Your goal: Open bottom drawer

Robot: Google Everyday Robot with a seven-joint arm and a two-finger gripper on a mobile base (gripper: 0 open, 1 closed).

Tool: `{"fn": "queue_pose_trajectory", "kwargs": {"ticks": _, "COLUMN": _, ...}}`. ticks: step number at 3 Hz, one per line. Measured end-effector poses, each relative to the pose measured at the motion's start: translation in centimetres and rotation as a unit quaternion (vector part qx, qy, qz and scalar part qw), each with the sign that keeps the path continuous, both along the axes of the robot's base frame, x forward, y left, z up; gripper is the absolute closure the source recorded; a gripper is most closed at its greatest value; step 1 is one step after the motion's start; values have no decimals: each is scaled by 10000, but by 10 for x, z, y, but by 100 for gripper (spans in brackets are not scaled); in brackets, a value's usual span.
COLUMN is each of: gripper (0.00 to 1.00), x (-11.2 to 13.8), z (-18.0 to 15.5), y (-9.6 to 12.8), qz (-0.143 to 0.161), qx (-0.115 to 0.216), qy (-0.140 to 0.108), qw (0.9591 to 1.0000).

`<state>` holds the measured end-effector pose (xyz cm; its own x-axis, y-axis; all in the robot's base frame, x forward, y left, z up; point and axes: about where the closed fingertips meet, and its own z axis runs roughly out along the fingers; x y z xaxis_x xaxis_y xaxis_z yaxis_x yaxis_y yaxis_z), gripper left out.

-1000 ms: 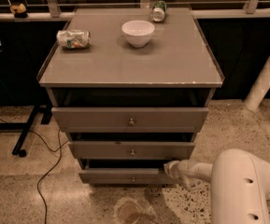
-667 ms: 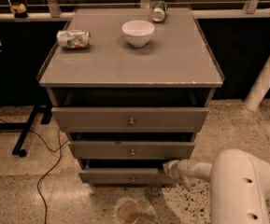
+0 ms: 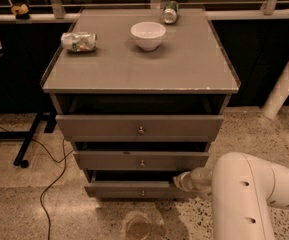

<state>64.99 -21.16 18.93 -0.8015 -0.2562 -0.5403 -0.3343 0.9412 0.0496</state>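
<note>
The bottom drawer [image 3: 129, 189] is the lowest, narrowest grey front of the cabinet, with a small round metal knob [image 3: 143, 193] at its centre. It stands slightly pulled out, with a dark gap above it. My gripper [image 3: 178, 181] reaches in from the lower right on the white arm [image 3: 249, 199] and sits at the drawer's right top corner. The middle drawer [image 3: 141, 160] and the top drawer [image 3: 139, 127] are above it, each pulled out a little.
On the cabinet top [image 3: 184, 64] lie a white bowl [image 3: 148, 35], a crushed can [image 3: 78, 41] at left and a can [image 3: 170, 11] at the back. A black cable [image 3: 54, 176] runs on the speckled floor at left. A white post [image 3: 284, 86] stands at right.
</note>
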Motion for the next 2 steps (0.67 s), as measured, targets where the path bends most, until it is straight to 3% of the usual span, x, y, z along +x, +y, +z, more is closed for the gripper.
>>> {"fn": "queue_pose_trajectory", "kwargs": {"ticks": 2, "gripper": 100, "x": -3, "z": 1, "y": 0, "qz": 32, "qx": 2, "qy": 72, "qw": 10000}}
